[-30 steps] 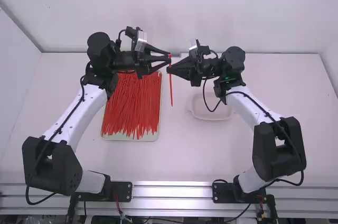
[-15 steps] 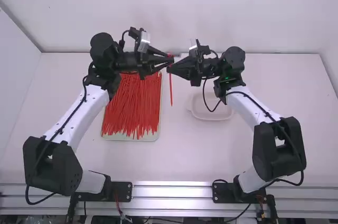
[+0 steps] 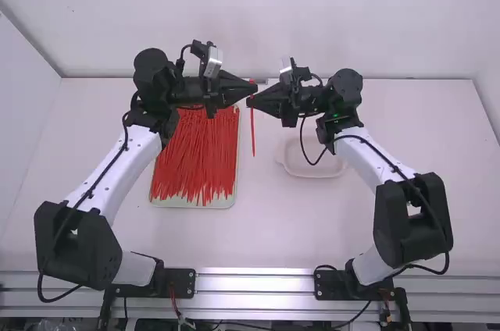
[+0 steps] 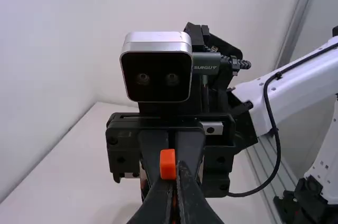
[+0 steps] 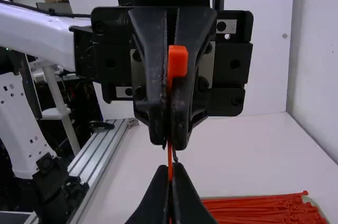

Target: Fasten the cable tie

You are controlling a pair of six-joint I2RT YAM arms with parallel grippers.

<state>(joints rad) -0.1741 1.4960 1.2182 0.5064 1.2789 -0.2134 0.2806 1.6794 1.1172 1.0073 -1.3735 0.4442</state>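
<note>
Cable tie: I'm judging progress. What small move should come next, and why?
Probably the right gripper should let go and regrip lower: the left gripper pinches the cable tie by its head, and its tail hangs straight, unlooped.

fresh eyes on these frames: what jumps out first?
The left gripper and right gripper meet tip to tip above the far middle of the table, both pinching one red cable tie, its tail hanging down. Next, the tray heaped with spare ties, beneath the left arm.
</note>
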